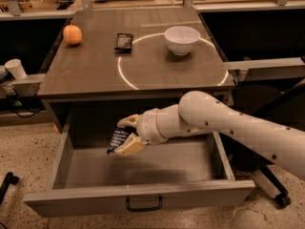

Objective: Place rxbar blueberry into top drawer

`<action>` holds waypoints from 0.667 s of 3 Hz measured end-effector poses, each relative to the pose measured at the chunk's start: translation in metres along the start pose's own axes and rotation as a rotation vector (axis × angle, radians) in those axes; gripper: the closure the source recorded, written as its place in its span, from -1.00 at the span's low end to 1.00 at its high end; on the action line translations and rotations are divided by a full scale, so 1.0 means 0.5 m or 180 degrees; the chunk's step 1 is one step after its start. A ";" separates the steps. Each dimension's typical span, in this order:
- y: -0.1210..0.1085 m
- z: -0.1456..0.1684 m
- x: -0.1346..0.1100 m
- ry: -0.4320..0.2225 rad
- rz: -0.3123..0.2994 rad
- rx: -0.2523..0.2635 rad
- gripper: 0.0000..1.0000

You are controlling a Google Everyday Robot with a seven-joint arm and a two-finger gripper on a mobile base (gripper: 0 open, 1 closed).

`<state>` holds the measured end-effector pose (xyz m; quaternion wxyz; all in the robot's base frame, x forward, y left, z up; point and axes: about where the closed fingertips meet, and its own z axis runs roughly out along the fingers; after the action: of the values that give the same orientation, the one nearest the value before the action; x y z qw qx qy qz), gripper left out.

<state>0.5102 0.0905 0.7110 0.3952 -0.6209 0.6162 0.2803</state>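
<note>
Orange round fruit [72,34] at tabletop [90,73] rear left | dark blue rxbar blueberry [116,138] tilted inside the open top drawer [143,198], over its left part; gripper [123,135] just right of it, fingers [128,146] clamped on the bar | black bar [124,42] on tabletop; white bowl [181,39] further right

Below the front edge of the bench [95,73], the gripper [125,134] covers one end of the rxbar blueberry [116,140]; its lettering is too small to read; the arm [248,132] is cut off at the picture's right edge.
</note>
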 end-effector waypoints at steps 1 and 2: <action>0.000 0.026 0.050 -0.0020 -0.0058 -0.0019 1.00; 0.005 0.061 0.099 0.0071 -0.0030 -0.0097 1.00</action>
<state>0.5160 0.0892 0.6533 0.3800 -0.6329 0.6133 0.2809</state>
